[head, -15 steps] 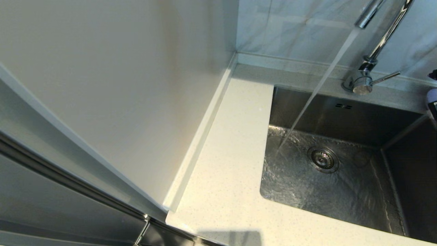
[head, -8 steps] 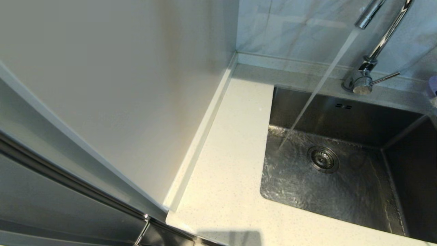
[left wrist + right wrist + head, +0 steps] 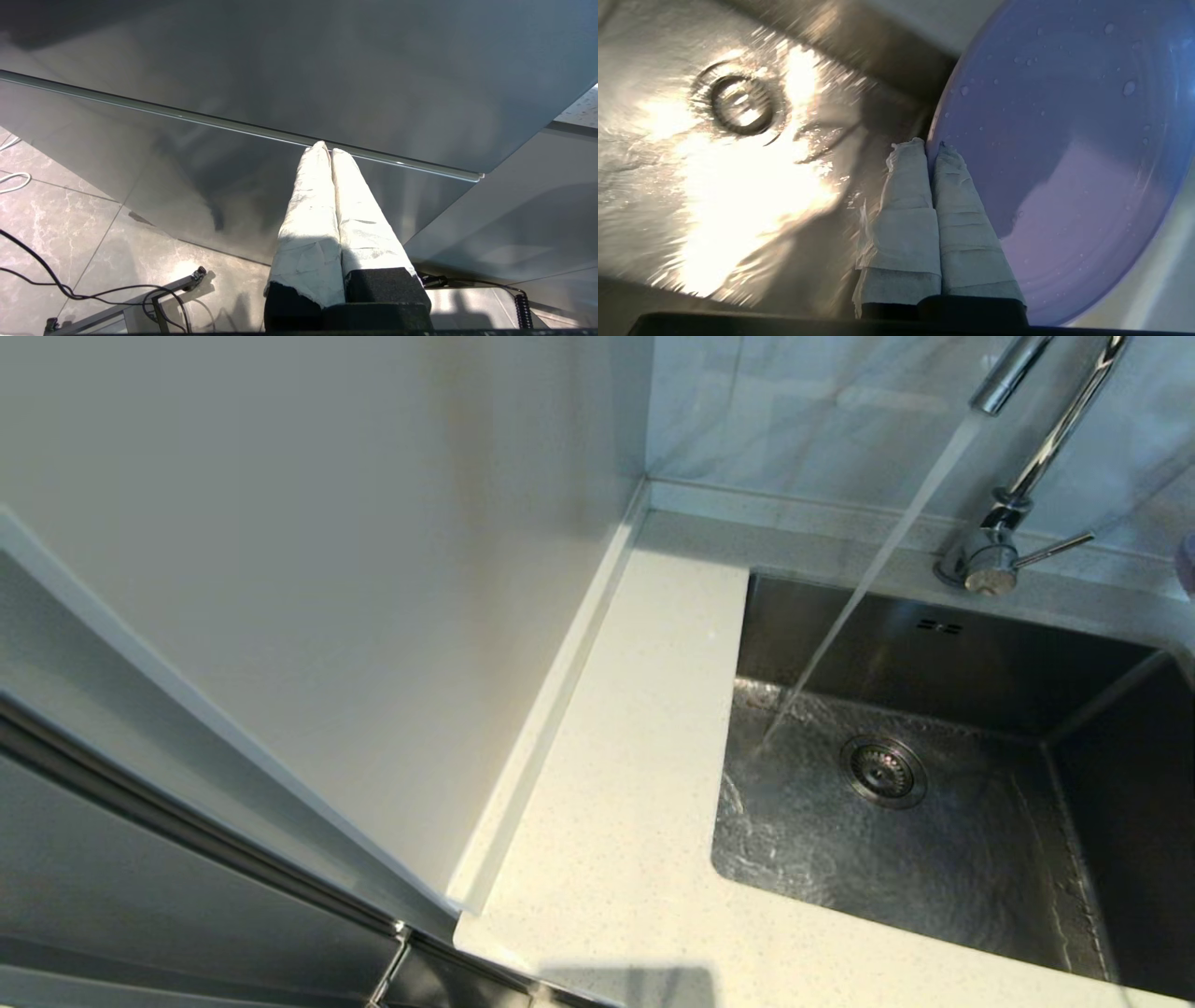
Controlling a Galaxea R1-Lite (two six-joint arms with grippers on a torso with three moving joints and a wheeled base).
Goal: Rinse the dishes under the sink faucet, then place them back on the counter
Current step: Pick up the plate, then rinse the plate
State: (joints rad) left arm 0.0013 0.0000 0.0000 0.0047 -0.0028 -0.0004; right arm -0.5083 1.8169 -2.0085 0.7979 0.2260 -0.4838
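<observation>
Pinching the wet plate (image 3: 1064,140) by its rim, your right gripper (image 3: 930,145) has lifted it right of the sink (image 3: 934,663), nearly leaving head view; not yet rinsed, water next; left gripper (image 3: 326,148) closed, empty.

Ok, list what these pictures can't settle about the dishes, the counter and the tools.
- Lilac plate: right wrist view cuts off its far side; head view shows only a sliver at the edge.
- Right tool: shut on the plate's rim; outside the head view.
- Bowls: in no view, so whether they are rinsed is unknown.
- Counter: right of the sink, beyond the frame.
- Left tool: shut, parked by a cabinet front, outside the head view.
</observation>
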